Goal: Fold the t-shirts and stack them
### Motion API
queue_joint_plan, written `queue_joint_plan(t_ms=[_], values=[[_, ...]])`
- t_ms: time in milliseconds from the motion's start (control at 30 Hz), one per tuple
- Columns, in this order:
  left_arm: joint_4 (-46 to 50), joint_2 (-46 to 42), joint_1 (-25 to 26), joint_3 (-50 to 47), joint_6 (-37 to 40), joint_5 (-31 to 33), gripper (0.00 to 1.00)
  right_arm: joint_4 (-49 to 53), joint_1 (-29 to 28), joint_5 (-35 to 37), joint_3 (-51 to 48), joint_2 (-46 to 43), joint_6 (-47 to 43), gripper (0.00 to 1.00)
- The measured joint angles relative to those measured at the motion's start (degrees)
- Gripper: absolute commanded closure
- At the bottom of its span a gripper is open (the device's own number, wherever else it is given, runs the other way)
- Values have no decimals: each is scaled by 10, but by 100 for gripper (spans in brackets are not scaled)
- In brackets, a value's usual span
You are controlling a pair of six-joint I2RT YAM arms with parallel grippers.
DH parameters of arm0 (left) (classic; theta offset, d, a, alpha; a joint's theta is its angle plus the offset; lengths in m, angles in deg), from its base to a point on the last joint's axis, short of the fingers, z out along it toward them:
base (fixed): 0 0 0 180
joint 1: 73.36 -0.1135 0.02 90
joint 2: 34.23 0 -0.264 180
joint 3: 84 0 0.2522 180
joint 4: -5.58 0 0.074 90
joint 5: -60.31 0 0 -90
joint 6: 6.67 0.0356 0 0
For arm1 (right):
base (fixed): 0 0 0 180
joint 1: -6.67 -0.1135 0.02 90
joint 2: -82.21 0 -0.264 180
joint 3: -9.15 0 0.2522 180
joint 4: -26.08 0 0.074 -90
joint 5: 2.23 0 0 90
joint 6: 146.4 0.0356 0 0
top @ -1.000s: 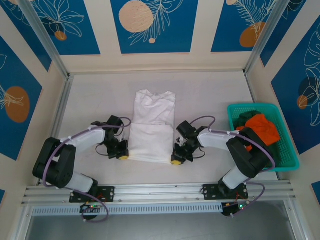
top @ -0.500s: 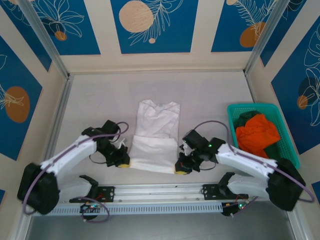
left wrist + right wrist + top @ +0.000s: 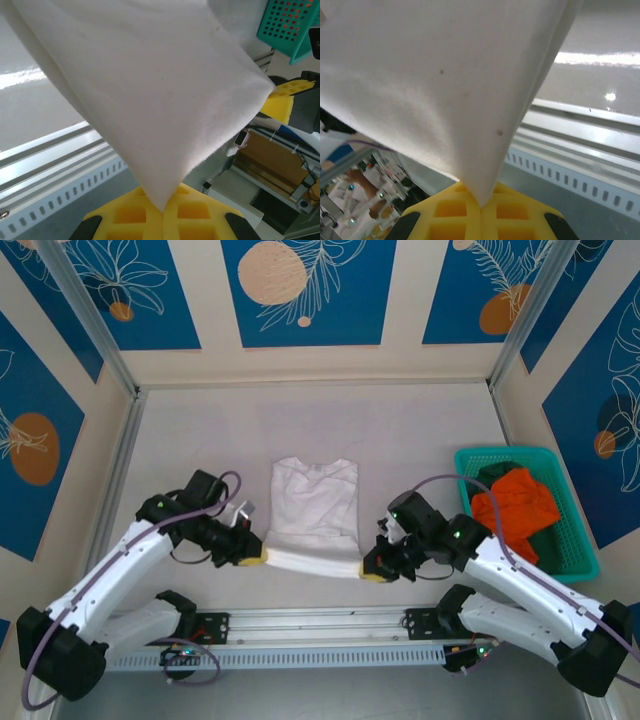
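Left hand (image 3: 254, 559) and right hand (image 3: 373, 575) pulled nearer and wider apart, near fold of white t-shirt (image 3: 315, 500) now stretched taut between them; its far end dragged nearer across the worktop (image 3: 200, 440)

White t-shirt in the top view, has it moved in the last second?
Yes. The white t-shirt has slid toward the near aluminium rail, away from the back wall.
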State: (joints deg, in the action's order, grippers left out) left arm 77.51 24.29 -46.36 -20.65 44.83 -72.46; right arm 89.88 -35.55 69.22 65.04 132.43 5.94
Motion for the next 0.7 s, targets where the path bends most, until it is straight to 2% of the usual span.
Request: queue_joint_plan(t_ms=[367,700], values=[[-21,202,-37,170,-6,79,100,13,163,3,169,223,-70,100],[-49,387,-51,342,-8,105,100,34,230,-15,356,437,-80,100]])
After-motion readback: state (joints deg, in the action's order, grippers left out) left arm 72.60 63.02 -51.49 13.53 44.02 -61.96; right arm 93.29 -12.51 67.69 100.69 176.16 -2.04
